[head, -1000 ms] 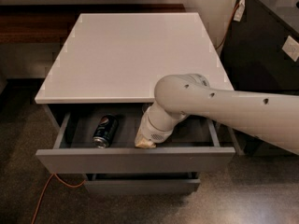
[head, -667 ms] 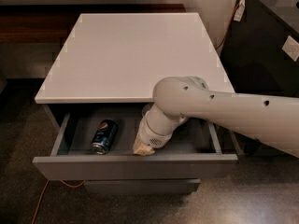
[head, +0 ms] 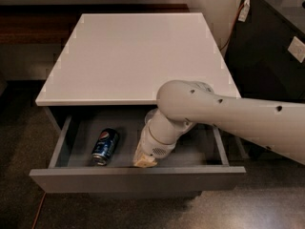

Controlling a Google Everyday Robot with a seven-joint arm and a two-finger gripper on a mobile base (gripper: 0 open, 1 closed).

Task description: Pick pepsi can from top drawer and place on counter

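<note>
The pepsi can (head: 106,147) lies on its side in the left part of the open top drawer (head: 138,180), with its logo facing up. My gripper (head: 145,161) reaches down into the drawer just behind the grey front panel, to the right of the can and apart from it. The white arm leaves the gripper's tip in view. The white counter (head: 138,56) above the drawer is bare.
A dark brown wooden ledge (head: 28,27) runs along the back left. A black cabinet (head: 271,46) with a white tag and an orange cable stands close to the right. The arm crosses the drawer's right half. The floor is dark and speckled.
The top drawer has slid further out toward the camera, and the gripper has come with its front panel. More of the pepsi can and the drawer's inside now show.
</note>
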